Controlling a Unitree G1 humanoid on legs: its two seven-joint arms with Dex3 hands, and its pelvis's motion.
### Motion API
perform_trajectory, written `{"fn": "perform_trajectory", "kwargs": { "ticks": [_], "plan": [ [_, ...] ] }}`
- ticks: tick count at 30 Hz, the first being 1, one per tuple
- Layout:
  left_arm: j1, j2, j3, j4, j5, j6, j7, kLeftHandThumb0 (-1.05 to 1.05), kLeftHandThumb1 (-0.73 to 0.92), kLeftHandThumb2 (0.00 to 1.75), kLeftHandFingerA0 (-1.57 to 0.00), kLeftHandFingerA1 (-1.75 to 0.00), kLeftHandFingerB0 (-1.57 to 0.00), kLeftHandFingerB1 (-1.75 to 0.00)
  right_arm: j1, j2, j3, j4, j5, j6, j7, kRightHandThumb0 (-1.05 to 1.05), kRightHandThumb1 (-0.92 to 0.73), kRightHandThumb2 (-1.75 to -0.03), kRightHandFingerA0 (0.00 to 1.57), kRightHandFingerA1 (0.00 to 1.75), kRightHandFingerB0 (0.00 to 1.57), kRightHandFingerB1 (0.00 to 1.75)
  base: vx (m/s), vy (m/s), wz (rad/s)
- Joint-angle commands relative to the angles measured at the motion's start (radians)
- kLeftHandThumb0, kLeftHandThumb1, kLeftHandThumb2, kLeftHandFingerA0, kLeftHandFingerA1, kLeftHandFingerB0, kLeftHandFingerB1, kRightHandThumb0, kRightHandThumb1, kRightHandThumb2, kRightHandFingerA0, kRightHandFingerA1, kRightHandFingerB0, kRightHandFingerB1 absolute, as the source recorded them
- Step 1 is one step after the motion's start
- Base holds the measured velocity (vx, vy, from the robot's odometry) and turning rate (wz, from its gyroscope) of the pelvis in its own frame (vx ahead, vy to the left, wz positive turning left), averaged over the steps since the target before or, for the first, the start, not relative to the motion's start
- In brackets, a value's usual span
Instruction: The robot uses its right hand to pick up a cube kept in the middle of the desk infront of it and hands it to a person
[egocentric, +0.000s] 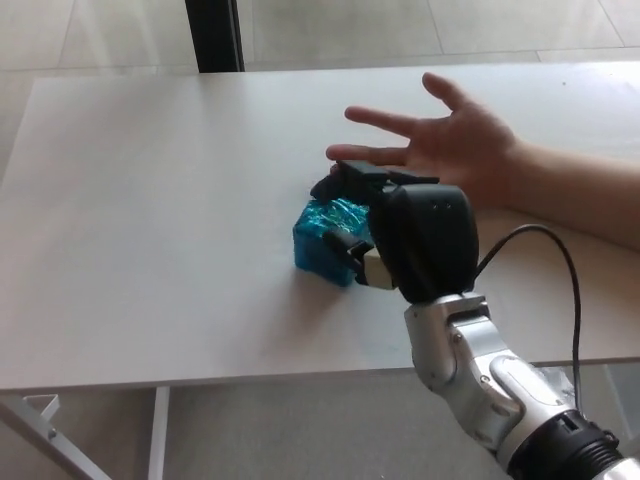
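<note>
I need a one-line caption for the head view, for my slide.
Robot's right hand grips a blue cube beside a person's open palm over the white desk.

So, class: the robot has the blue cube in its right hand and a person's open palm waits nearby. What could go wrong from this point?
1. The right hand covers only one side of the blue cube, so the cube might slip out before it is handed over.
2. The person's hand lies very close beyond the robot's fingers, so moving further might bump it.
3. The cube sits low over the desk and could drag on it.
</note>
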Motion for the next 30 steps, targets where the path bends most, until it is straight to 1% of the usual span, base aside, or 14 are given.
{"fn": "perform_trajectory", "kwargs": {
  "ticks": [1,5,7,14,15,16,18,19,20,21,22,25,27,30],
  "plan": [
    [0.019,0.023,0.002,-0.003,0.009,-0.020,-0.003,-0.70,0.70,0.61,-0.71,-0.62,-0.60,-0.45,-0.029,-0.041,-0.036,-0.069,0.031,-0.058,0.038,-0.30,-0.56,-0.75,0.97,1.43,0.90,0.85,0.00,0.000,0.00],
    [0.029,0.021,0.008,-0.002,0.004,-0.019,-0.001,-0.70,0.69,0.61,-0.70,-0.58,-0.60,-0.45,-0.033,-0.048,-0.061,-0.109,0.056,-0.069,0.058,-0.32,-0.56,-0.70,0.97,1.43,0.91,0.81,0.00,0.000,0.00],
    [0.035,0.025,-0.002,-0.004,0.014,-0.023,-0.001,-0.70,0.70,0.61,-0.70,-0.57,-0.59,-0.43,-0.037,-0.056,-0.078,-0.134,0.048,-0.056,0.063,-0.30,-0.52,-0.73,1.02,1.35,0.94,0.80,0.00,0.000,0.00],
    [0.039,0.031,-0.001,-0.005,0.012,-0.023,-0.002,-0.72,0.70,0.62,-0.72,-0.62,-0.61,-0.43,-0.048,-0.070,-0.116,-0.138,0.063,-0.031,0.129,-0.28,-0.51,-0.73,1.03,1.34,0.98,0.83,0.00,0.000,0.00],
    [0.040,0.031,-0.002,-0.006,0.012,-0.027,-0.006,-0.71,0.70,0.62,-0.71,-0.61,-0.59,-0.43,-0.049,-0.077,-0.107,-0.161,0.057,0.063,0.251,-0.27,-0.56,-0.62,0.99,1.31,0.95,0.69,0.00,0.000,0.00],
    [0.037,0.029,-0.007,-0.003,0.019,-0.031,0.002,-0.71,0.71,0.61,-0.71,-0.59,-0.59,-0.44,-0.055,-0.083,-0.100,-0.176,0.079,0.139,0.395,-0.35,-0.63,-0.59,0.87,1.01,0.72,0.46,0.00,0.000,0.00],
    [0.031,0.028,-0.011,-0.003,0.022,-0.031,0.003,-0.71,0.71,0.61,-0.71,-0.59,-0.59,-0.44,-0.051,-0.089,-0.103,-0.189,0.080,0.153,0.417,-0.35,-0.63,-0.59,0.87,1.01,0.72,0.46,0.00,0.000,0.00],
    [0.028,0.026,-0.010,-0.003,0.020,-0.032,0.001,-0.71,0.71,0.62,-0.72,-0.62,-0.61,-0.45,-0.063,-0.095,-0.088,-0.197,0.073,0.227,0.528,-0.53,-0.63,-0.59,0.70,0.67,0.50,0.35,0.00,0.000,0.00],
    [0.027,0.026,-0.011,-0.003,0.020,-0.032,0.001,-0.71,0.71,0.62,-0.72,-0.62,-0.61,-0.45,-0.064,-0.097,-0.088,-0.201,0.072,0.238,0.543,-0.53,-0.63,-0.59,0.70,0.67,0.50,0.35,0.00,0.000,0.00],
    [0.025,0.027,-0.013,-0.002,0.022,-0.031,0.001,-0.71,0.71,0.62,-0.70,-0.59,-0.60,-0.44,-0.073,-0.095,-0.079,-0.199,0.066,0.275,0.591,-0.66,-0.65,-0.60,0.50,0.58,0.35,0.32,0.00,0.000,0.00],
    [0.022,0.027,-0.017,0.001,0.026,-0.032,0.003,-0.72,0.71,0.62,-0.72,-0.59,-0.58,-0.43,-0.094,-0.092,-0.056,-0.191,0.045,0.353,0.689,-0.74,-0.69,-0.61,0.41,0.62,0.28,0.32,0.00,0.000,0.00],
    [0.010,0.025,-0.013,0.008,0.021,-0.017,0.006,-0.70,0.70,0.62,-0.73,-0.59,-0.59,-0.44,-0.126,-0.091,-0.002,-0.166,-0.022,0.441,0.802,-0.84,-0.72,-0.63,0.38,0.68,0.22,0.32,0.00,0.000,0.00],
    [0.005,0.023,-0.013,0.005,0.020,-0.015,0.009,-0.69,0.70,0.62,-0.74,-0.59,-0.59,-0.44,-0.137,-0.087,0.017,-0.143,-0.023,0.458,0.845,-0.88,-0.74,-0.63,0.36,0.82,0.21,0.31,0.00,0.000,0.00],
    [0.001,0.021,-0.013,0.006,0.019,-0.012,0.009,-0.70,0.70,0.62,-0.72,-0.58,-0.59,-0.44,-0.140,-0.077,0.039,-0.114,-0.013,0.465,0.880,-0.94,-0.80,-0.64,0.28,0.77,0.16,0.33,0.00,0.000,0.00]
  ]
}}
